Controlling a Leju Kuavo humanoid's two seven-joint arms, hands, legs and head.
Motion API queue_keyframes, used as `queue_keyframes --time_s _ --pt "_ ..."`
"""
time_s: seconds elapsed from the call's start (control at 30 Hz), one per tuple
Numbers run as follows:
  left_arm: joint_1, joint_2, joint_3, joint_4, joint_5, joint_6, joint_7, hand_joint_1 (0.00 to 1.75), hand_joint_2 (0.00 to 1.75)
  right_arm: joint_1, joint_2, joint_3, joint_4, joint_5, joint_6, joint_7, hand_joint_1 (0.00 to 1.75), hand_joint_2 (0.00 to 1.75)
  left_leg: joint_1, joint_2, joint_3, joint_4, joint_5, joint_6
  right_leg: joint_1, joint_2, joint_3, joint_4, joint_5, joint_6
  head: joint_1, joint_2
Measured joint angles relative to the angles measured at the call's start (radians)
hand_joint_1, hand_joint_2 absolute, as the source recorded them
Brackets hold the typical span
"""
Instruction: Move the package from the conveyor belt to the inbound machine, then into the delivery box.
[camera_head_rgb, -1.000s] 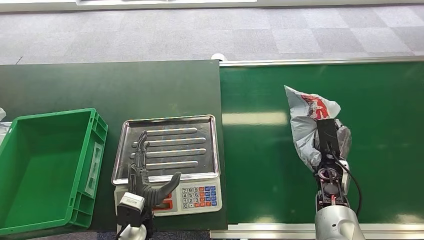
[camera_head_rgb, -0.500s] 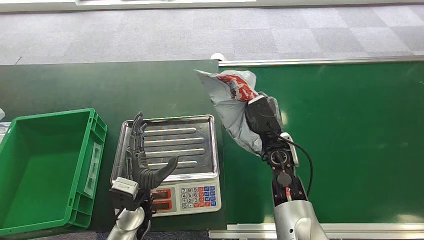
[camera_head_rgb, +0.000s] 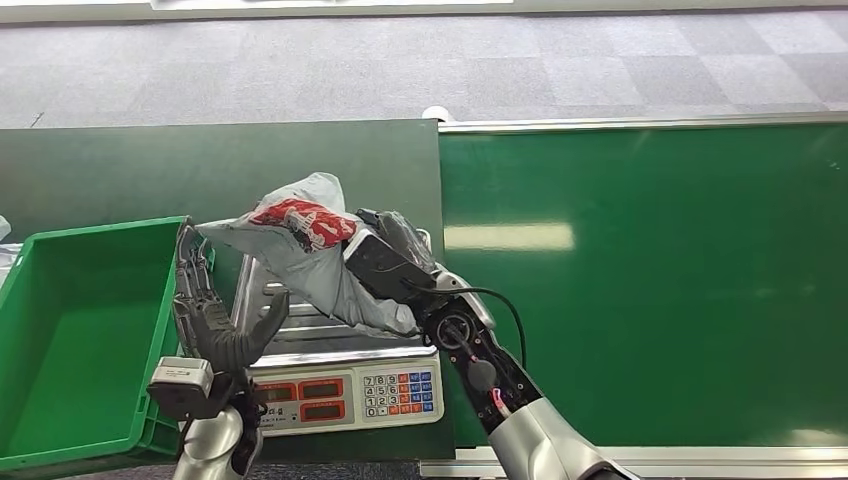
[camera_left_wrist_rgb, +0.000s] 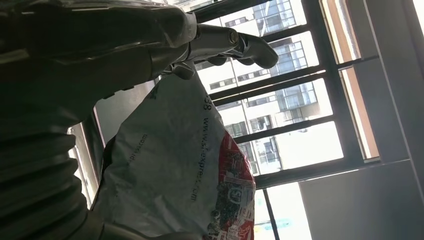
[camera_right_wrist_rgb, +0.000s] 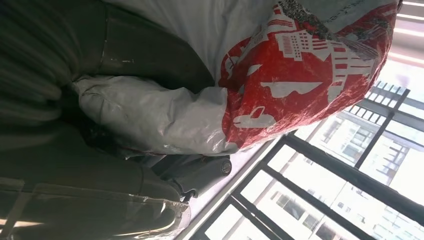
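Package (camera_head_rgb: 300, 245) in right hand (camera_head_rgb: 385, 262)

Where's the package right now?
In the head view the package is held up in the right hand above the left part of the scale's tray, close beside the raised left hand.

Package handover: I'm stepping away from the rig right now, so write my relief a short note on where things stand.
Right hand grips the package and carries it in the air above the scale's tray.
Left hand is open, fingers up, between crate and scale, beside the package.
Done: package lifted off the belt.
Left: set it on the scale, then put it in the crate.
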Motion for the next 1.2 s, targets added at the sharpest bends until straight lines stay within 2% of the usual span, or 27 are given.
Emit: queue_keyframes --time_s 0.13,0.33,0.6,0.87,1.1,1.2 --pt "0.007 0.006 0.017 -0.012 0.017 0.007 0.000 0.00 1.75 -0.014 0.000 0.016 0.041 -0.013 0.014 0.016 0.03 1.75 0.000 0.000 0.000 0.000 0.000 0.000 0.000 0.000 0.000 0.000 0.000 0.000 0.000 0.000" --pt "0.030 0.027 0.036 -0.031 0.050 0.019 0.000 0.00 1.75 -0.039 0.000 0.025 0.114 -0.013 -0.005 0.053 0.00 1.75 0.000 0.000 0.000 0.000 0.000 0.000 0.000 0.000 0.000 0.000 0.000 0.000 0.000 0.000" --pt "0.037 0.039 0.040 -0.040 0.051 0.027 0.000 0.00 1.75 -0.056 0.000 0.025 0.154 -0.036 -0.020 0.036 0.00 1.75 0.000 0.000 0.000 0.000 0.000 0.000 0.000 0.000 0.000 0.000 0.000 0.000 0.000 0.000" --pt "0.038 0.041 0.041 -0.047 0.047 0.009 0.000 0.00 1.75 -0.058 -0.001 -0.030 0.169 -0.100 0.023 -0.075 0.00 1.75 0.000 0.000 0.001 0.000 0.000 0.000 0.000 0.000 0.000 0.000 0.000 0.000 0.000 0.000" --pt "0.017 0.043 0.025 -0.025 0.017 0.001 0.000 0.00 1.75 -0.042 -0.002 -0.128 0.150 -0.191 0.173 -0.209 0.00 1.75 0.000 0.000 0.001 0.000 0.000 0.000 0.000 0.000 0.000 0.000 0.000 0.000 0.000 0.000" --pt "0.008 0.045 0.010 -0.011 0.006 0.012 0.000 0.00 1.75 -0.030 -0.002 -0.172 0.130 -0.214 0.202 -0.238 0.00 1.75 0.000 0.000 0.001 0.000 0.000 0.000 0.000 0.000 0.000 0.000 0.000 0.000 0.000 0.000"
